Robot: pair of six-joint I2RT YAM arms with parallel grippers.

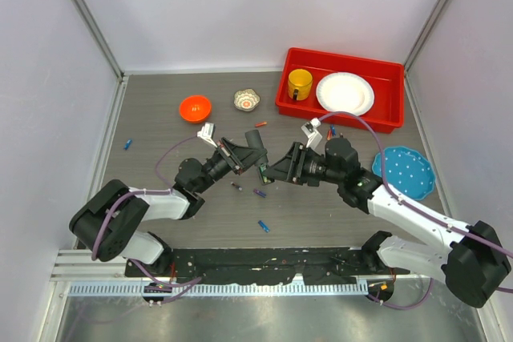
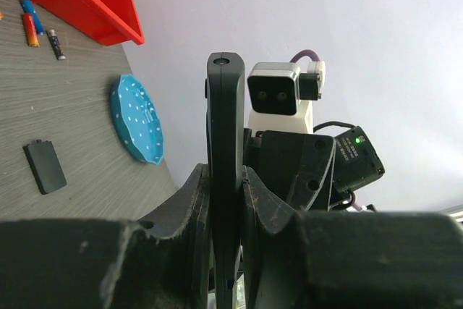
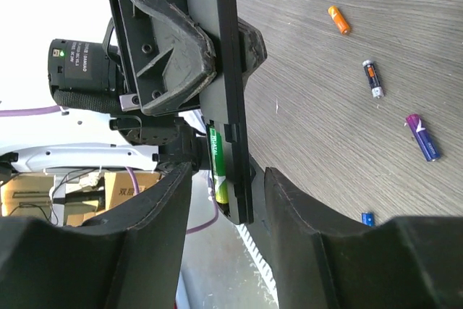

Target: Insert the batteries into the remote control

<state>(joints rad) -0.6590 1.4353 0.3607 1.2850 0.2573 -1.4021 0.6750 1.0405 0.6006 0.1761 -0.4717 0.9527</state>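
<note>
The black remote control [image 2: 226, 128] stands on edge, clamped between my left gripper's [image 2: 226, 193] jaws. In the right wrist view the remote [image 3: 230, 70] shows its open slot with a green battery [image 3: 218, 164] in it. My right gripper [image 3: 224, 204] is open, its fingers [image 3: 307, 215] on either side of the remote's free end without touching it. In the top view both grippers meet at the remote [image 1: 263, 172] at mid-table. Loose batteries lie on the table: orange [image 3: 338, 19], blue-and-white [image 3: 372, 79], purple [image 3: 423, 137], and a blue one [image 1: 263, 226].
A black battery cover [image 2: 45, 166] lies flat on the table. A red tray [image 1: 386, 90] at the back right holds a yellow cup [image 1: 300, 83] and a white plate [image 1: 345, 92]. A teal plate [image 1: 403, 170], an orange bowl [image 1: 195, 107] and a small patterned bowl [image 1: 247, 100] stand around.
</note>
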